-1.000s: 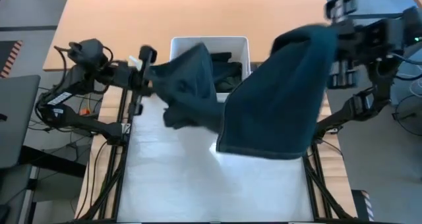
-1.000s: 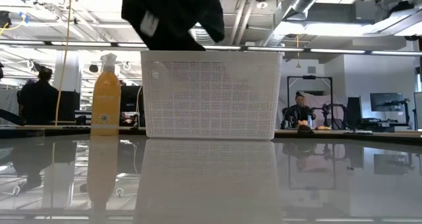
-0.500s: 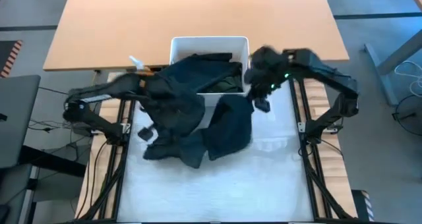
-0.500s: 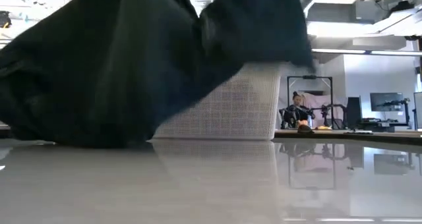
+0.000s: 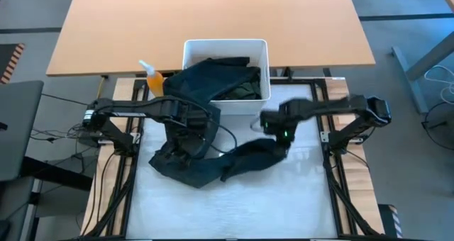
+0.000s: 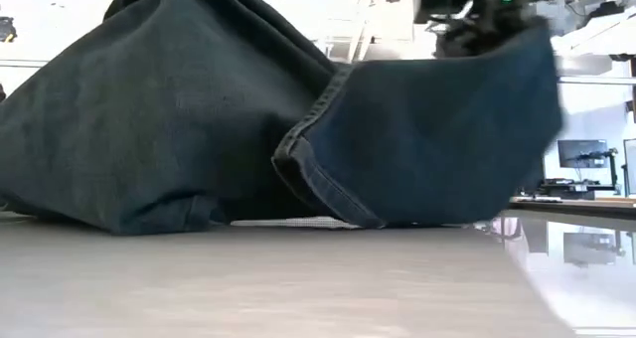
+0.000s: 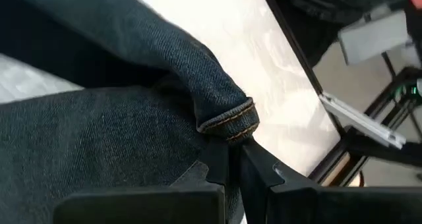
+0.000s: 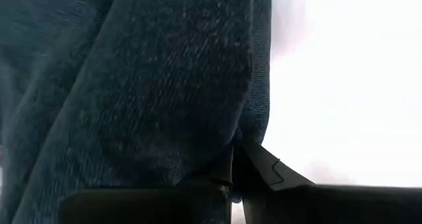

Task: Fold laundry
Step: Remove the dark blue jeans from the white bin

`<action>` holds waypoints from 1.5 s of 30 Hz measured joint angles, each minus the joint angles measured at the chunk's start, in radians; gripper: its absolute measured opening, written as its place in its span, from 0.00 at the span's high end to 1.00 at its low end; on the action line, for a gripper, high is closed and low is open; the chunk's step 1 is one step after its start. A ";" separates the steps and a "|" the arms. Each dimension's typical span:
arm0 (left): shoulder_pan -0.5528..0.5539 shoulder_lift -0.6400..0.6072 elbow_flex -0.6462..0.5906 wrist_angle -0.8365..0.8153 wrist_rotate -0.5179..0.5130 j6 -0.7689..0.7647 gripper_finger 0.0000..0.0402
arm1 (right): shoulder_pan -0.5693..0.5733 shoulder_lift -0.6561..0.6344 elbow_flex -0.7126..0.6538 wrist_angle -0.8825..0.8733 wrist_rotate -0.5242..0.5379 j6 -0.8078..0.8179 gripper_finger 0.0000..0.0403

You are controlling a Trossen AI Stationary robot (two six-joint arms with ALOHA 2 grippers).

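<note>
Since the earlier frame the long dark denim trousers [image 5: 206, 163] have dropped from mid-air onto the pale bench [image 5: 284, 205], in front of the white rectangular plastic bin [image 5: 190, 53]. Their long axis runs across the bench, left to right, one leg pointing toward the right arm. Left hand [image 5: 186, 120]: pinched together on the hemmed trouser edge. Right hand [image 5: 277, 131]: clamped on the other end. More dark garments [image 5: 227, 78] fill the bin.

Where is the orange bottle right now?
In the high view the orange bottle stands at the table's far edge on the left side, right beside the white bin. The dark trousers lie nearer, in front of it.
</note>
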 joint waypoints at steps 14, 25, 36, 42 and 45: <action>-0.105 0.139 -0.001 0.017 0.105 -0.160 1.00 | 0.348 -0.004 -0.099 0.148 0.281 0.350 0.92; -0.273 0.297 -0.001 0.184 0.087 -0.249 1.00 | 0.566 -0.004 -0.100 0.108 0.432 0.538 0.80; -0.305 0.345 -0.002 0.421 0.077 -0.368 1.00 | 0.856 -0.004 -0.070 0.199 0.604 0.805 0.77; -0.312 0.357 -0.002 0.579 0.099 -0.405 1.00 | 0.974 -0.004 -0.070 0.490 0.967 0.714 0.77; -0.314 0.361 -0.001 0.602 0.033 -0.460 0.99 | 1.005 -0.004 -0.087 0.615 1.092 0.635 0.77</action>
